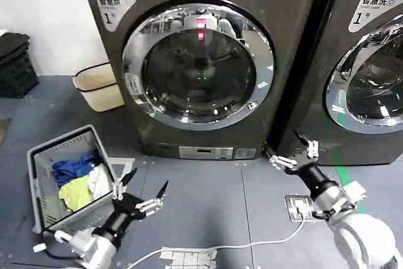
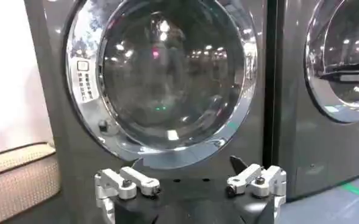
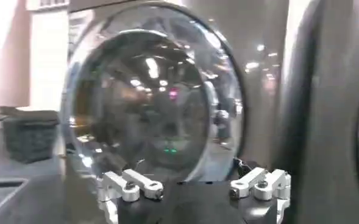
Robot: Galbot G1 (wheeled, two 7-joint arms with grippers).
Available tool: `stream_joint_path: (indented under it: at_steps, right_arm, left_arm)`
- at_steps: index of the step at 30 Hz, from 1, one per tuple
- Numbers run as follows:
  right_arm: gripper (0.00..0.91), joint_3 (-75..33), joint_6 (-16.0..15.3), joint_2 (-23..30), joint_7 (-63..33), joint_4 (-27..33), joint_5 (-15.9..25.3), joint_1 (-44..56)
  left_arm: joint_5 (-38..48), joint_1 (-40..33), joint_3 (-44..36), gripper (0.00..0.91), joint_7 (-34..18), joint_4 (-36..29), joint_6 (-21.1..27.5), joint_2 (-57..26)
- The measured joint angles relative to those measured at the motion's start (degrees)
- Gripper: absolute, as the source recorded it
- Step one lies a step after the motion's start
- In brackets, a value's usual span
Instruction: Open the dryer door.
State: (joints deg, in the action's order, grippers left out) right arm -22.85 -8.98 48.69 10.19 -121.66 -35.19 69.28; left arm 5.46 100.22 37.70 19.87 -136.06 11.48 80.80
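Left gripper (image 1: 143,191): fingers spread apart, holding nothing, low in the lower left of the head view, above the grey floor (image 1: 208,212). Right gripper (image 1: 291,149): fingers also spread, nothing held, lower right of the frame, tips near the bottom right corner of the dryer (image 1: 201,61) but not touching it.

Left wrist view: left gripper (image 2: 191,181) at bottom centre, jaws wide, pointed at the dryer door (image 2: 161,76), clear gap between them. Right wrist view: right gripper (image 3: 194,185) likewise at bottom centre, jaws wide, door (image 3: 155,97) ahead, no contact.

Dryer door (image 1: 198,64): round, chrome ring with dark glass, centre top of the head view, shut flush against the front panel. White sticker marked "1" at the dryer's upper left.

Second machine (image 1: 371,61) at the right edge, also with its door shut. Grey laundry basket (image 1: 39,174) at lower left, just beside the left gripper, with blue, yellow and white clothes (image 1: 79,181) inside. Beige bin (image 1: 97,86) left of the dryer. White cable (image 1: 252,244) runs along the floor at the bottom.
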Motion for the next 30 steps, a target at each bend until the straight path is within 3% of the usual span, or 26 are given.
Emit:
stream_joint_path:
  at_steps: [12, 24, 30]
  right_arm:
    - [0.907, 15.30, -0.28, -3.60, -0.76, 4.71, -6.68, -17.39]
    - [0.907, 29.14, -0.69, -0.18, -3.44, 9.75, -13.69, -33.70]
    - [0.907, 34.59, -0.67, 1.74, -3.60, 12.38, -15.29, -40.10]
  left_arm:
    - [-0.35, 0.40, 0.09, 0.907, 0.05, -0.62, 0.07, 0.73]
    - [-0.85, 1.11, 0.39, 0.907, 0.04, -1.25, 0.10, 1.25]
    - [-1.09, 1.21, 0.40, 0.907, 0.05, -1.35, 0.10, 1.48]
